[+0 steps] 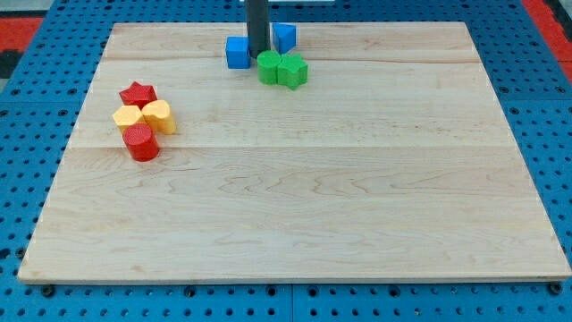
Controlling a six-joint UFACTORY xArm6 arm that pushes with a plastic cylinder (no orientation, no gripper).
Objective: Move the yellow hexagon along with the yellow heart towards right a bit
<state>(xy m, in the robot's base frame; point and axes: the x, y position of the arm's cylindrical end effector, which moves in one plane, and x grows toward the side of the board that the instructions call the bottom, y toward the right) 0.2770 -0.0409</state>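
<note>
The yellow hexagon (127, 117) and the yellow heart (158, 116) lie side by side at the view's left, touching. A red star (138, 93) sits just above them and a red cylinder (141, 142) just below, all in one tight cluster. My tip (257, 55) is at the view's top centre, far to the right of the yellow blocks. It stands between a blue cube (238, 52) and a green block (269, 67).
A second green block (292, 70) touches the first on its right. Another blue block (284, 37) lies behind the rod at the top. The wooden board (357, 197) rests on a blue pegboard surface.
</note>
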